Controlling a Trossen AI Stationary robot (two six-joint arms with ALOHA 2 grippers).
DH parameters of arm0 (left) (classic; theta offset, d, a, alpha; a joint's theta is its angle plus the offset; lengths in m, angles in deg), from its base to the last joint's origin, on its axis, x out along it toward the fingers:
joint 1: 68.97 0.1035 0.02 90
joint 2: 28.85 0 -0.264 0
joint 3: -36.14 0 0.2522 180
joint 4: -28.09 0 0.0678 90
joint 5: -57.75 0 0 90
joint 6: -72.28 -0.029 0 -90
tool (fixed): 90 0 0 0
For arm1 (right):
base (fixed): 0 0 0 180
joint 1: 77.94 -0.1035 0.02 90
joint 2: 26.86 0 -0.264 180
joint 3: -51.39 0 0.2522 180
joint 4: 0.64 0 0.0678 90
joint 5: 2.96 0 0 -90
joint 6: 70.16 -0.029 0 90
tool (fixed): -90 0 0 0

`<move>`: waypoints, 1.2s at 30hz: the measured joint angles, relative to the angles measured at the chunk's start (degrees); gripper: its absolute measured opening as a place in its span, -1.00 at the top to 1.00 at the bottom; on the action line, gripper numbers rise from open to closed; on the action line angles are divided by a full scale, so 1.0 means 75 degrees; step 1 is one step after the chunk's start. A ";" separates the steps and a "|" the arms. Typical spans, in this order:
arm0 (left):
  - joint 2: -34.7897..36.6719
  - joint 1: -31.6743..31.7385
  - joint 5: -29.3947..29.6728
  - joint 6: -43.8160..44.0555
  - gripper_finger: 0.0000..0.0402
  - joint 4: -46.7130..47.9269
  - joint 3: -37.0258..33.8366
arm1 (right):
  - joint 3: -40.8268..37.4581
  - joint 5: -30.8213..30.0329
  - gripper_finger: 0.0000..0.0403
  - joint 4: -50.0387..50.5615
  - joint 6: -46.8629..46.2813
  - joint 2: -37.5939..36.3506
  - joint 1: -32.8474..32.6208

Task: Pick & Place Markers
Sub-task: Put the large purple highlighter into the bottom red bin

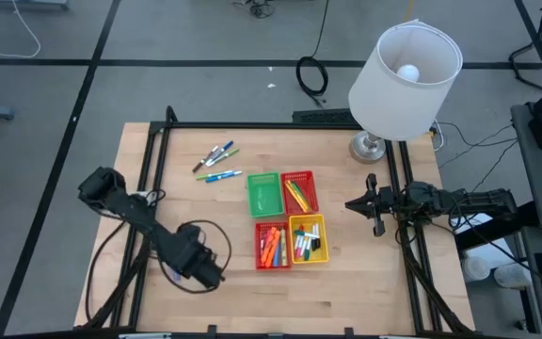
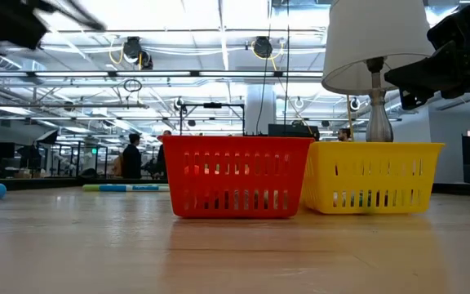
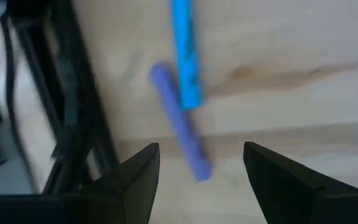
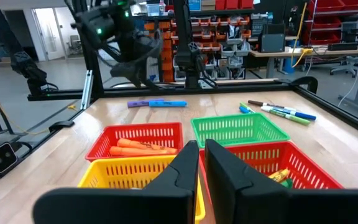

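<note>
My left gripper (image 3: 201, 169) is open and hovers above two markers on the near left part of the table, pointing down. A purple marker (image 3: 180, 124) lies flat between and ahead of its fingers, untouched, with a blue marker (image 3: 186, 53) touching its far end. In the high view this gripper (image 1: 202, 267) is left of the baskets. Several more markers (image 1: 216, 162) lie loose farther back. Orange markers fill one red basket (image 1: 273, 245); others sit in the yellow basket (image 1: 309, 238) and the second red basket (image 1: 299, 191). My right gripper (image 4: 201, 165) is shut and empty, waiting right of the baskets.
A green basket (image 1: 263, 193) stands with the other three in a square block mid-table. A white-shaded lamp (image 1: 403, 71) stands at the far right corner. Black frame rails run along the table's left (image 1: 149, 179) and right sides. People stand in the room beyond.
</note>
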 joint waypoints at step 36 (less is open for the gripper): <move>0.2264 -0.1668 -0.0204 0.3749 -0.20 -0.4522 -0.4256 | 0.0001 0.0000 0.91 -0.0003 0.0001 0.0001 0.0002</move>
